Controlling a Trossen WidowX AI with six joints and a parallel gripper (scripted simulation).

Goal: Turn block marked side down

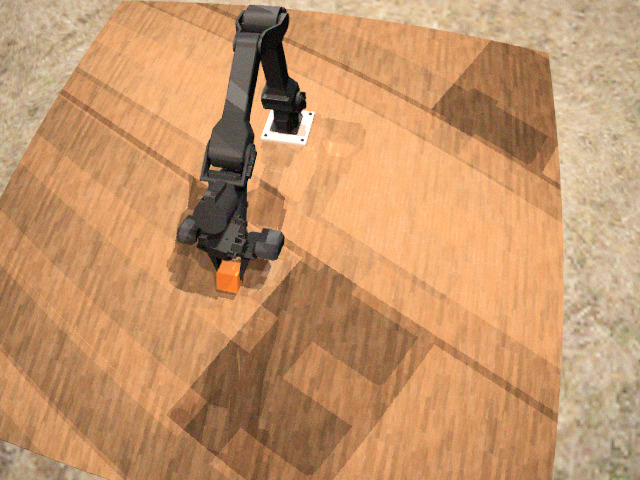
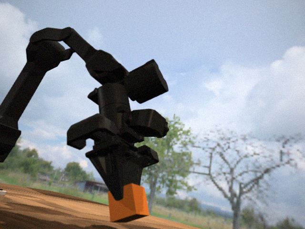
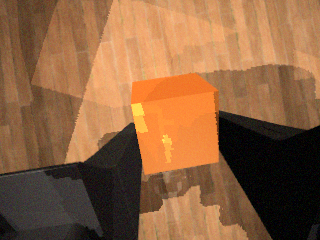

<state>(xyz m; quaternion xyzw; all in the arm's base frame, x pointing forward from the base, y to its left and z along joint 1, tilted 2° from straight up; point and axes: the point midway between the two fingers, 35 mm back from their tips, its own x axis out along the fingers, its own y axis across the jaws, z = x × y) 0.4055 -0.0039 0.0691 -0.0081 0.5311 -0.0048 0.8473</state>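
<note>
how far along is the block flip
Done: the gripper is shut on the orange block. In hand: the block is tilted, one bottom edge on the wooden table, the other raised. Left: finish the turn, set it flat with the marked side down, and release. No mark is clearly visible, only yellowish patches in the wrist view.

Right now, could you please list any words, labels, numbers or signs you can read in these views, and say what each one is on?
None can be read.
The orange block, gripped in the claw, bears only lighter yellow patches on one face, not legible characters.
The arm, its white base plate and the wooden table show no lettering.
</note>
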